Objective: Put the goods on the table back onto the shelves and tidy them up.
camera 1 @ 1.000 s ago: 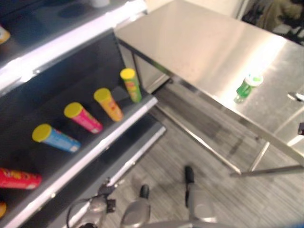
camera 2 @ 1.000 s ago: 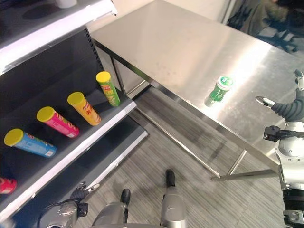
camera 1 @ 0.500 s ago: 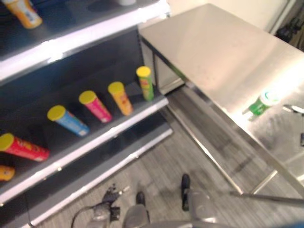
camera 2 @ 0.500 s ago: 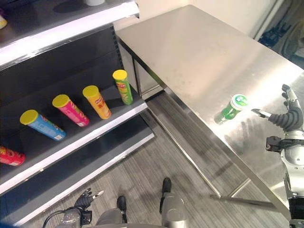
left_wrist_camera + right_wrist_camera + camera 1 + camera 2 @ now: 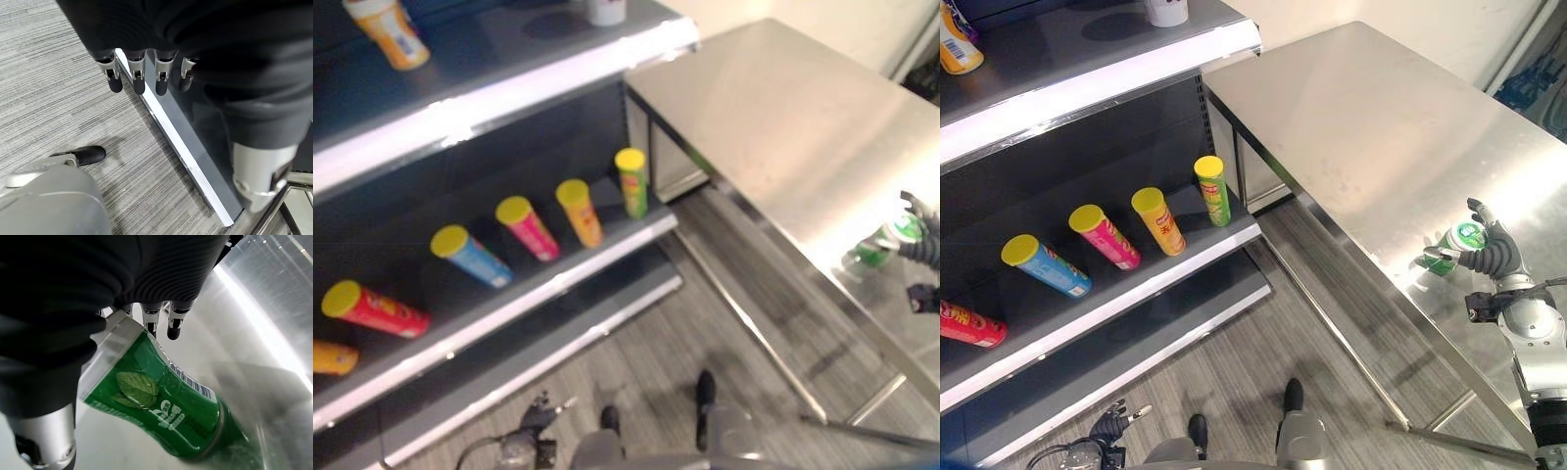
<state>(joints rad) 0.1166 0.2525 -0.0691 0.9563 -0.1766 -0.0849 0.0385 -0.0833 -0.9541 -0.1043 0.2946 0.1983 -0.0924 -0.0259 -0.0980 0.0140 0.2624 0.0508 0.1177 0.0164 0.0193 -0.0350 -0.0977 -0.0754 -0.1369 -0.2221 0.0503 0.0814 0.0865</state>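
Observation:
A green can (image 5: 1447,251) with a white and green lid stands near the front edge of the steel table (image 5: 1361,108). My right hand (image 5: 1494,258) is against its far side, thumb across the front and fingers straight behind it. From the wrist the can (image 5: 161,406) lies between thumb and straight fingers (image 5: 173,325), lid at the palm. My left hand (image 5: 137,81) hangs low over the floor by the shelf's base, fingers relaxed and empty. Several chip tubes stand on the lower shelf: green (image 5: 1214,191), orange (image 5: 1160,220), pink (image 5: 1105,237), blue (image 5: 1045,264), red (image 5: 969,323).
The upper shelf (image 5: 1097,78) carries an orange bottle (image 5: 955,44) and a white container (image 5: 1167,12). A lit strip edges each shelf front. Grey plank floor (image 5: 1263,333) lies between shelf and table. The table's thin legs and crossbar (image 5: 1440,436) run low at the right.
The camera has swung, shifting the whole picture. My right hand moved in from beside the can and now sits around it, thumb across the front.

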